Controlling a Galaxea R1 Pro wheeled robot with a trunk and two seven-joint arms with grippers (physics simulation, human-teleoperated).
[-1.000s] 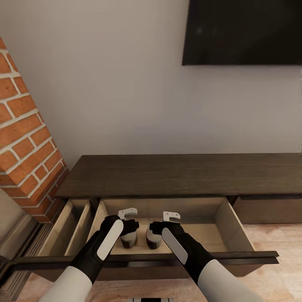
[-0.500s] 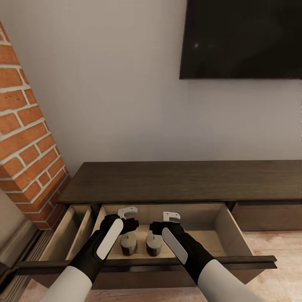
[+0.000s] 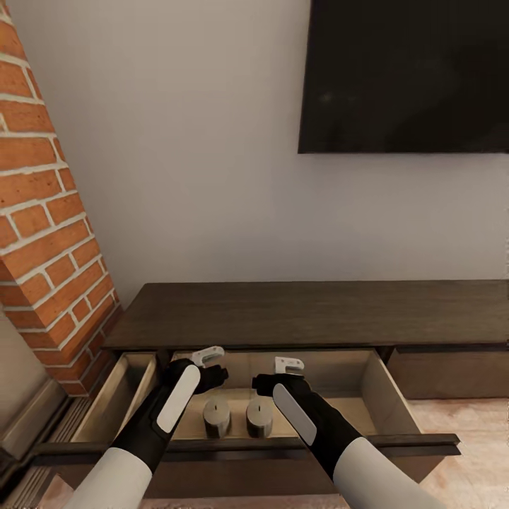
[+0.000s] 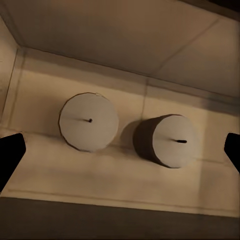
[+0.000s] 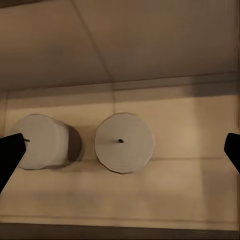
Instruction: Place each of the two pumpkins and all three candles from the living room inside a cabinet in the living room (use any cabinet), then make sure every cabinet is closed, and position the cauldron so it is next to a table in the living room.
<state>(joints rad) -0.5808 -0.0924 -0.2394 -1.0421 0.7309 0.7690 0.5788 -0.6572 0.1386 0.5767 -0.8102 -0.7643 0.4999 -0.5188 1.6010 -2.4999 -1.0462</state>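
Observation:
The dark-brown cabinet (image 3: 311, 311) has its middle drawer pulled out, showing a pale interior. Two short grey candles stand upright side by side on the drawer floor, one (image 3: 216, 416) on the left and one (image 3: 259, 416) on the right. My left gripper (image 3: 210, 372) hangs open just above the left candle (image 4: 89, 121), touching nothing. My right gripper (image 3: 281, 377) hangs open above the right candle (image 5: 123, 142). In each wrist view the dark fingertips (image 4: 10, 156) (image 5: 231, 149) sit far apart at the frame edges. Pumpkins, cauldron and table are out of view.
A narrower drawer (image 3: 116, 396) to the left also stands open. The open drawers' dark front panel (image 3: 403, 445) juts toward me. A brick column (image 3: 42, 233) rises at the left, and a black television (image 3: 406, 71) hangs on the wall above.
Both grippers have lifted off the two candles, which stay standing in the drawer. The head view has risen, so the whole picture has shifted down.

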